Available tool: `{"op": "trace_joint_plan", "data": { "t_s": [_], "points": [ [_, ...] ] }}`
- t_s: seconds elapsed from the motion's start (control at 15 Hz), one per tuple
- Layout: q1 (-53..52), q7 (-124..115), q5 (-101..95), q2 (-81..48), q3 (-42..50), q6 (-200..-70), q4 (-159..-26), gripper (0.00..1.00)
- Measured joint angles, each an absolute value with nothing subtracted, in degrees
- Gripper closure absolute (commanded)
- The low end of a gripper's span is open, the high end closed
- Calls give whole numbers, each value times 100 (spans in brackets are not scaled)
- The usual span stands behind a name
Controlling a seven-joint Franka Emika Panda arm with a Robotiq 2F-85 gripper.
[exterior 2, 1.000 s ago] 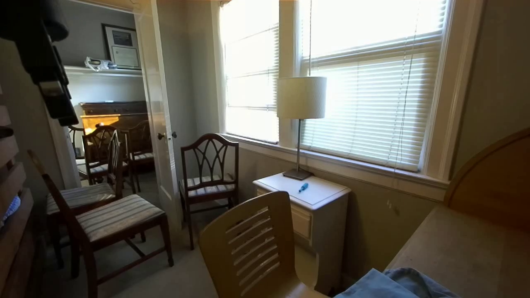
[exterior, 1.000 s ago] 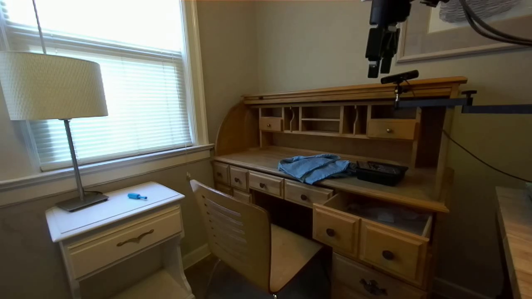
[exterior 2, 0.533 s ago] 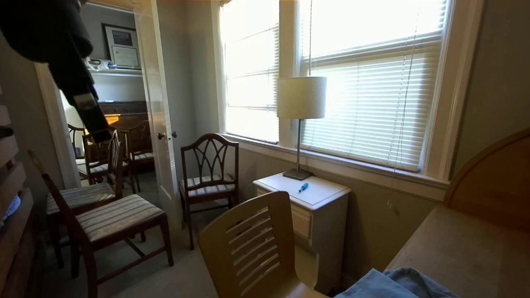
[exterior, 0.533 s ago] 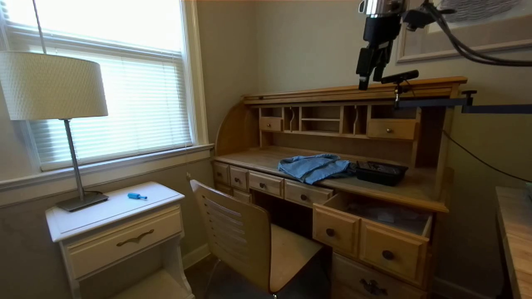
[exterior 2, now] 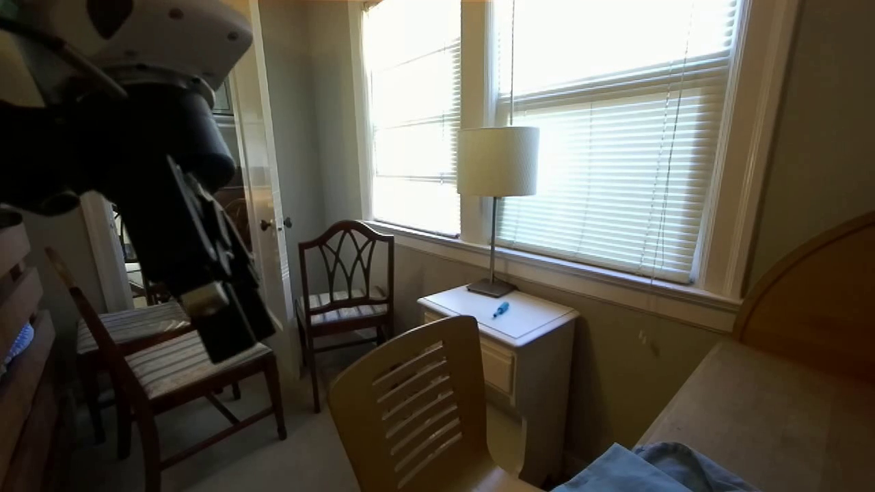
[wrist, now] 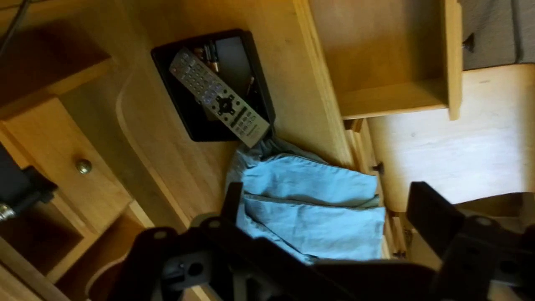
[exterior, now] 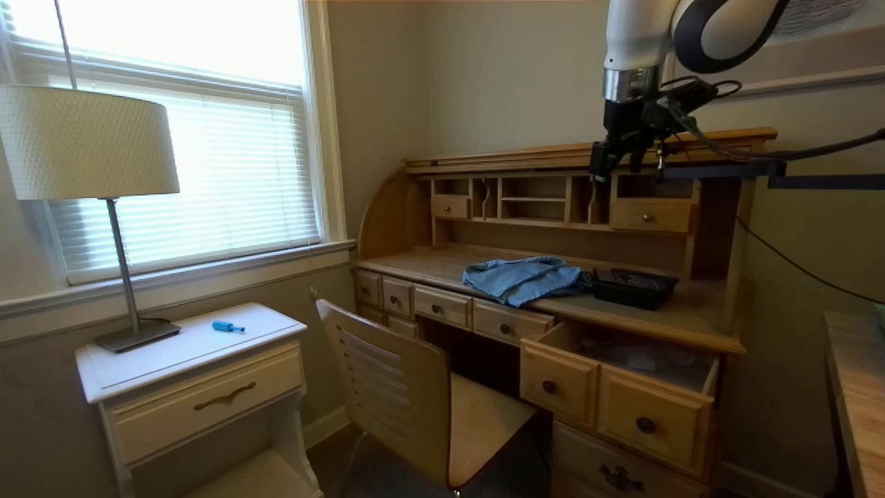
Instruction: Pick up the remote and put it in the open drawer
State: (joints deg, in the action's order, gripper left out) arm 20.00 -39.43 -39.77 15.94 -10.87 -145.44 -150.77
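A grey remote (wrist: 217,98) lies slanted in a black tray (wrist: 260,75) on the desk, one end over the tray's rim beside a blue cloth. The tray also shows in an exterior view (exterior: 636,294), where the remote is hard to make out. The open drawer (exterior: 653,418) juts from the desk's front, below the tray; part of it shows in the wrist view (wrist: 453,62). My gripper (exterior: 617,169) hangs above the desk, pointing down, apart from the tray. In the wrist view my gripper (wrist: 326,196) is open, its fingers wide apart with nothing held between them.
The blue cloth (wrist: 309,221) lies beside the tray. Desk cubbies (exterior: 532,200) stand behind. A dark bar (exterior: 719,173) reaches in near my gripper. A wooden chair (exterior: 394,387) stands before the desk. A white side table (exterior: 200,346) holds a lamp and a small blue object.
My arm has come down towards the desk in both exterior views, and more of the arm now shows. The remote's tray, cloth and drawer have not moved.
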Motion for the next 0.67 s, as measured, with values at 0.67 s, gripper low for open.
{"op": "trace_joint_plan", "data": {
  "t_s": [0.67],
  "points": [
    [1931, -6079, -4809, 374, -375, -14086, -14208, 0]
  ]
}}
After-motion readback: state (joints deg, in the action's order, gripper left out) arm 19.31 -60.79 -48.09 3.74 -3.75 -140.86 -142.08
